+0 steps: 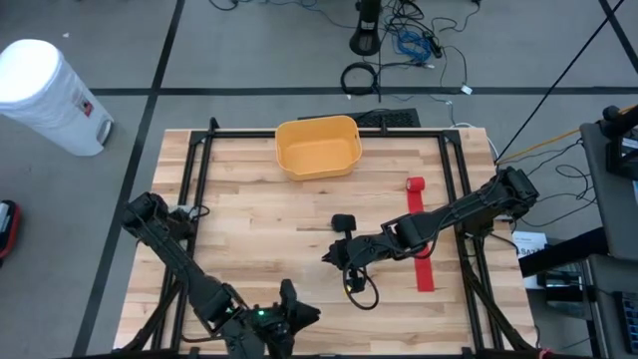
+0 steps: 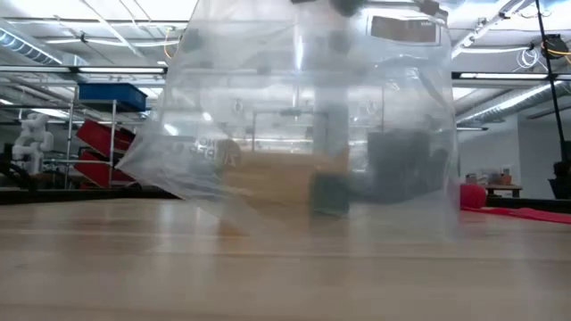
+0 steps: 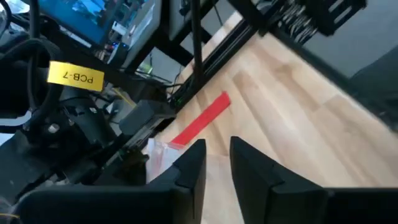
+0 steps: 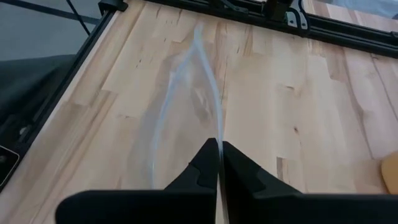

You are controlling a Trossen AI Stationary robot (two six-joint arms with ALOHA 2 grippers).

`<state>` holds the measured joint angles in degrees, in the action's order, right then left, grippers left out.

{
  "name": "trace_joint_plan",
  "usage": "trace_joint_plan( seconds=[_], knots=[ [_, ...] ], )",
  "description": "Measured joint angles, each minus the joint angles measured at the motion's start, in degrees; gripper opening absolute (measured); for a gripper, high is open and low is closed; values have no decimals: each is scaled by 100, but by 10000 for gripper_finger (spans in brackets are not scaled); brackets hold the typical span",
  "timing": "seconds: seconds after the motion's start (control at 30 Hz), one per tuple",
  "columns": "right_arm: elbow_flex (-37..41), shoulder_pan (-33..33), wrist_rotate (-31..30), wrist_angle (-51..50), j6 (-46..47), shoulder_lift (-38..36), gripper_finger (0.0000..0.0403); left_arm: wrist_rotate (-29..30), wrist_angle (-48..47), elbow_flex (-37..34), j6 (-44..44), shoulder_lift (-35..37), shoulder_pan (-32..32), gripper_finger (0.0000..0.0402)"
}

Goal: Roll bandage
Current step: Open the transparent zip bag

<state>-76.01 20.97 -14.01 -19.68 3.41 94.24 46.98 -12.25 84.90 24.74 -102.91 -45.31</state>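
High view: the bandage is laid out as a red strip on the table, right of centre, one end already rolled, well apart from both grippers. The yellow bin stands at the far edge.
High view, right gripper: it is held near the table's middle. The clear bag is not discernible from above.
High view, left gripper: it is at the near edge, apart from the bandage; it is moving, its fingers opening.
Low view: a clear plastic bag is seen hanging upright, its lower edge on or just above the wood. The bandage shows far right, behind it. Neither gripper is plainly shown.
Left wrist view: the left gripper is shown slightly parted, with nothing between the fingers. The strip lies ahead.
Right wrist view: the right gripper is shown fully closed on the bag's thin edge, judged to keep it lifted. The bandage is not shown here.
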Motion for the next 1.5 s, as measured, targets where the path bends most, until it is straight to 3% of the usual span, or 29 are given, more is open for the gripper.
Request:
trace_joint_plan(
  seconds=[0.1,0.3,0.43,0.6,0.77,0.83,1.0,1.17,1.3,1.5],
  knots=[
    [0,0,4,2,-2,0,0,290,34,0,-46,24,-61,93],
    [0,5,28,72,-90,0,0,2741,721,2,-45,80,33,98],
    [0,45,31,200,-301,-2,0,3177,893,1,-326,72,223,98],
    [0,127,65,200,-437,-2,0,2399,808,0,-1127,70,457,98],
    [0,280,69,157,-904,-2,0,-112,109,-7,-2467,224,662,98],
    [0,344,69,81,-1063,-2,0,-687,100,-7,-2785,293,681,98],
    [0,482,69,-49,-1276,-2,0,-624,278,-7,-3005,425,633,98],
    [1,540,66,-190,-1073,-2,0,-338,-552,-4,-3857,516,628,98],
    [2,540,65,-244,-983,-2,0,-621,-1328,-5,-4573,516,832,98],
    [2,518,61,-43,-1019,8,0,-1228,-1324,-6,-4689,516,1156,98]
  ],
)
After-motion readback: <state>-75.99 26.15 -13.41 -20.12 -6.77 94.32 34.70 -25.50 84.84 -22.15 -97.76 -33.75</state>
